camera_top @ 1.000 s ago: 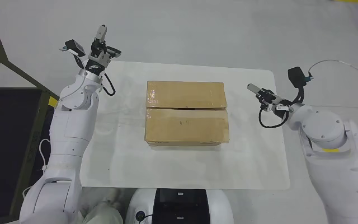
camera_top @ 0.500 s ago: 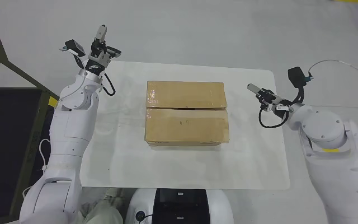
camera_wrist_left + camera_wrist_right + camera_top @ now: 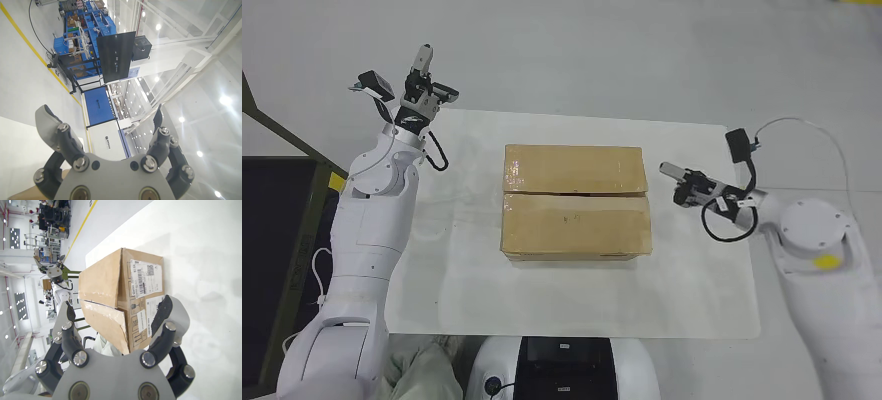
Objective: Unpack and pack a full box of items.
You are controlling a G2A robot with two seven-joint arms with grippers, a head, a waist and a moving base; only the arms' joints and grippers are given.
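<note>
A: Eyes on the table (image 3: 692, 290). The box (image 3: 576, 203) sits dead centre, plain brown cardboard lying flat, long sides running nine to three. Is it open?

B: No, both top flaps (image 3: 575, 168) are down. They meet at a seam (image 3: 576, 193) that crosses the lid from nine to three. From the right wrist camera the box (image 3: 121, 291) shows glossy tape along that seam. One flap edge is a little crumpled at the end nearest the camera.

A: And the right gripper (image 3: 670, 180)?

B: It's at the box's three o'clock, nose pointed at the end face. The fingers are spread wide with nothing between them. It's just beside the cardboard, not touching, with a thin strip of table showing in the gap.

A: What's on that end face?

B: White labels (image 3: 145, 279), several stuck close together, with printed handling marks below them. In its own camera the right gripper (image 3: 116, 304) frames them, one finger either side.

A: Over to the other arm.

B: The left gripper (image 3: 435, 75) hangs at ten o'clock from the box, just past the table's far corner and well apart from the cardboard. Its own camera has the left gripper (image 3: 102, 111) tipped up at the hall's ceiling lights. The fingers are splayed wide and it's holding nothing.
</note>
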